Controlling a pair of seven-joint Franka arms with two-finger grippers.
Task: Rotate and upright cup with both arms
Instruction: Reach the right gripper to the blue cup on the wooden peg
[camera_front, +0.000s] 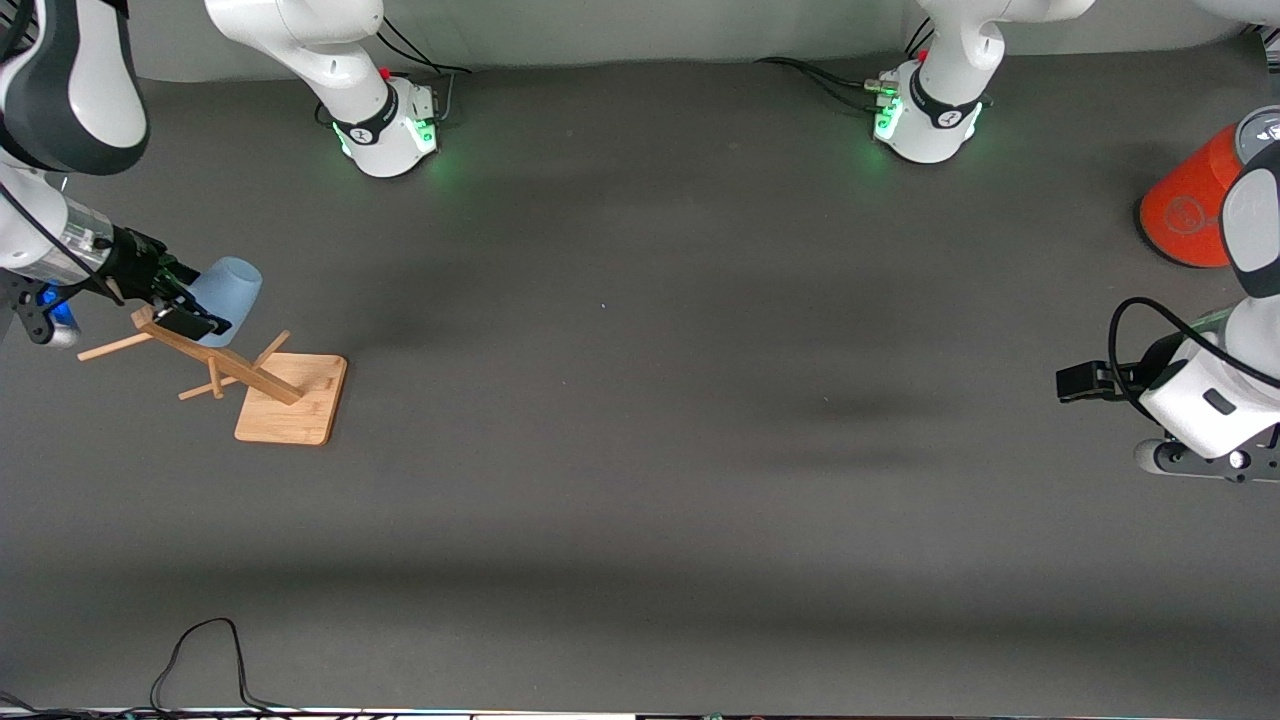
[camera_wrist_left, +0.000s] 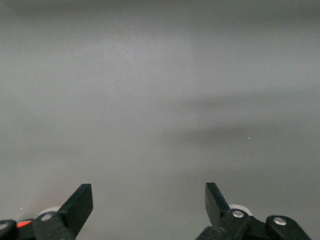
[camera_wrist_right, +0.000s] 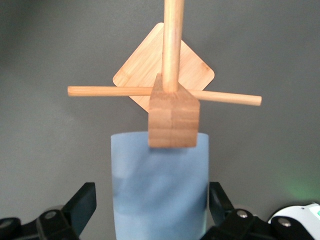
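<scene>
Right gripper (camera_wrist_right: 150, 212): fingers apart, straddling pale-blue cup (camera_wrist_right: 159, 185) hung on wooden peg rack (camera_front: 285, 398); I must clamp, then lift. Left gripper (camera_wrist_left: 149, 205): apart, waiting.

White jointed arms (camera_front: 300, 40), dark grey joint bands, black grippers, green-lit round bases (camera_front: 925, 125), black cables beside bases

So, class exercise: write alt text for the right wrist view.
A pale-blue cup sits between the open fingers of the right tool, with a wooden rack above the grey table. The fingers flank the cup; contact is unclear.
</scene>
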